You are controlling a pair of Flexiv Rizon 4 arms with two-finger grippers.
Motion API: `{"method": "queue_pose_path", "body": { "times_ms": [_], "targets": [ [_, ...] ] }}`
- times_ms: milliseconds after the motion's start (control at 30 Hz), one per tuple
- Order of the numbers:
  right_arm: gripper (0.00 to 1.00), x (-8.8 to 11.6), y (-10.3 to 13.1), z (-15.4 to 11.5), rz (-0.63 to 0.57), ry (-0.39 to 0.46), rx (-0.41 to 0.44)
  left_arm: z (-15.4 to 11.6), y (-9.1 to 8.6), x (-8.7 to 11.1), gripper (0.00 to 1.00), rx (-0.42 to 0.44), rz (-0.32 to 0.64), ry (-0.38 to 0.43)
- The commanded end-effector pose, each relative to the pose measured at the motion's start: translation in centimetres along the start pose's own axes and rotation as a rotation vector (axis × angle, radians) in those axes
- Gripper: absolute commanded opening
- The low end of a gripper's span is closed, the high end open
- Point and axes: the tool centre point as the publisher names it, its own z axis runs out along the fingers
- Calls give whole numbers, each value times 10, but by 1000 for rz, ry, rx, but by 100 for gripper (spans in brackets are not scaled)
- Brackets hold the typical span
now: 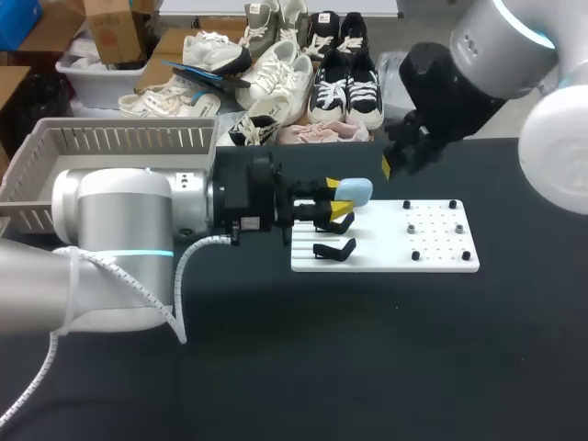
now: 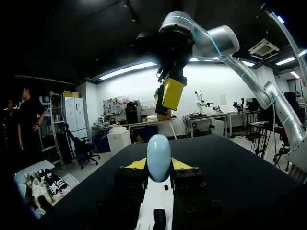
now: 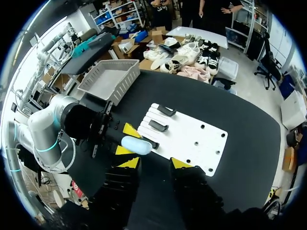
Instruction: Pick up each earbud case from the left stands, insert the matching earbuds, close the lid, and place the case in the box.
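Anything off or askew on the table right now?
Nothing stands out: the left gripper holds the blue earbud case at the stands, the white board lies flat, the grey box sits upright, and the right gripper is open.

Overhead head and both wrist views share earbud case (image 1: 354, 190).

We see a black tabletop (image 1: 367, 367), matte and plain, with two things directly on it. A flat white board (image 1: 432, 250) lies in the far half of the tabletop, roughly mid-way between the left and right edges, its long sides parallel to the far edge. The board's left part carries black stands (image 1: 333, 250); its right part has small black pegs (image 1: 415, 254) and rows of tiny holes. A grey box (image 1: 119, 138) with slatted walls and an open top sits at the far left corner of the tabletop, well apart from the board. We see nothing inside the box.
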Motion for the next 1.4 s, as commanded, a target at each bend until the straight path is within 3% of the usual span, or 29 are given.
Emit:
{"method": "queue_pose_path", "body": {
  "times_ms": [33,400,633,1133,1400],
  "targets": [
    [35,17,1,-8,32,-68,24,-29,7,-3,0,-6,7,17],
    [35,30,0,-13,118,-60,82,-124,50,-2,0,-99,40,134],
    [36,30,8,-14,137,-48,117,-189,84,17,0,-153,23,186],
    [35,26,26,-2,188,-8,174,-247,151,79,0,-161,-99,260],
    [35,28,30,3,210,6,188,-264,171,106,0,-134,-178,299]
  ]
}}
